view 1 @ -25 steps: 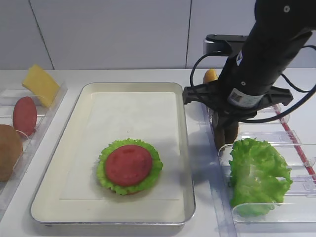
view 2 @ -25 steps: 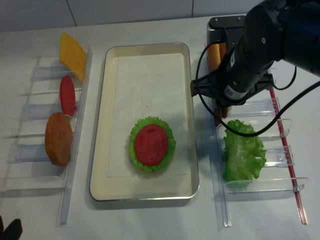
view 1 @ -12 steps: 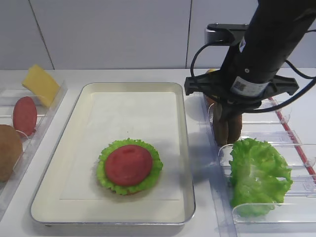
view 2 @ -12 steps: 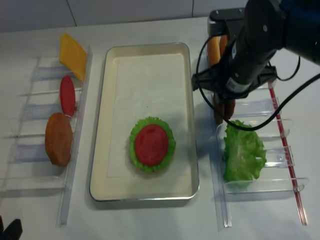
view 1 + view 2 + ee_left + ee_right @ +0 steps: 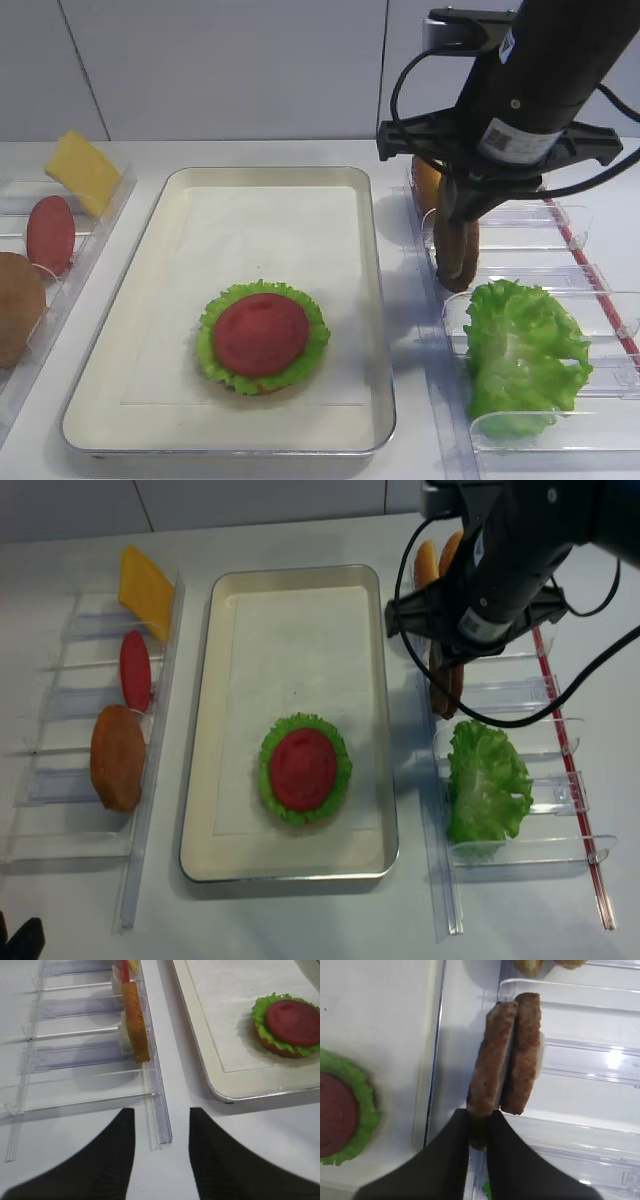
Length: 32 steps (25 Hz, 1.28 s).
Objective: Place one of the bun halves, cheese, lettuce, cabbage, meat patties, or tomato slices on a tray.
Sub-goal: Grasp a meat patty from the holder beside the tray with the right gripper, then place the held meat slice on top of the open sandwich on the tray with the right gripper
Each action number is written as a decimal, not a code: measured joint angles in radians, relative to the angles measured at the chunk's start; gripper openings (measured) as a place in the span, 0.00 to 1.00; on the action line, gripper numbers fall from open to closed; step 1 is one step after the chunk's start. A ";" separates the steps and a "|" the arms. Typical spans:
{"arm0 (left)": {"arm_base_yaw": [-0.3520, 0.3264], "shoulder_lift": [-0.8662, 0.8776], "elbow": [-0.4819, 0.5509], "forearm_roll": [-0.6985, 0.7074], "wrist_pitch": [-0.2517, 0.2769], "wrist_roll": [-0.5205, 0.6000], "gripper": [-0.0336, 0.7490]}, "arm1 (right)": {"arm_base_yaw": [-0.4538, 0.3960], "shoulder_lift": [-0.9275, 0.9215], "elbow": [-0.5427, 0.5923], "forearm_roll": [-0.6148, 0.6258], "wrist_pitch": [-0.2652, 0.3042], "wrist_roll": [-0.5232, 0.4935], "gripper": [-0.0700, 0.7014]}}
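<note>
My right gripper [image 5: 478, 1122] is shut on the upper edge of one dark brown meat patty [image 5: 492, 1057], held on edge above the right clear rack [image 5: 520, 275]. A second patty [image 5: 524, 1055] stands right against it; I cannot tell whether it rests in the rack. In the exterior view the gripped patty [image 5: 458, 250] hangs under the black arm, just right of the cream tray [image 5: 270, 215]. On the tray lies a stack of bun base, lettuce and a tomato slice [image 5: 260, 333]. My left gripper [image 5: 162, 1112] is open over bare table by the left rack's end.
Loose lettuce [image 5: 525, 355] fills the near slots of the right rack, and bun halves [image 5: 425, 178] stand at its far end. The left rack [image 5: 90, 1055] holds cheese [image 5: 82, 170], a tomato slice [image 5: 50, 233] and a breaded patty [image 5: 18, 305].
The right arm has risen, lifting the gripped patty up from the rack slot. The stack on the tray and the left gripper have not moved.
</note>
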 joint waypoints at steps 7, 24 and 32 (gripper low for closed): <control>0.000 0.000 0.000 0.000 0.000 0.000 0.38 | 0.000 -0.057 -0.026 0.074 0.019 -0.057 0.26; 0.000 0.000 0.000 0.000 0.000 0.000 0.38 | 0.000 0.000 -0.034 0.731 0.065 -0.479 0.26; 0.000 0.000 0.000 0.000 0.000 0.000 0.38 | 0.000 0.138 -0.034 0.907 0.069 -0.645 0.26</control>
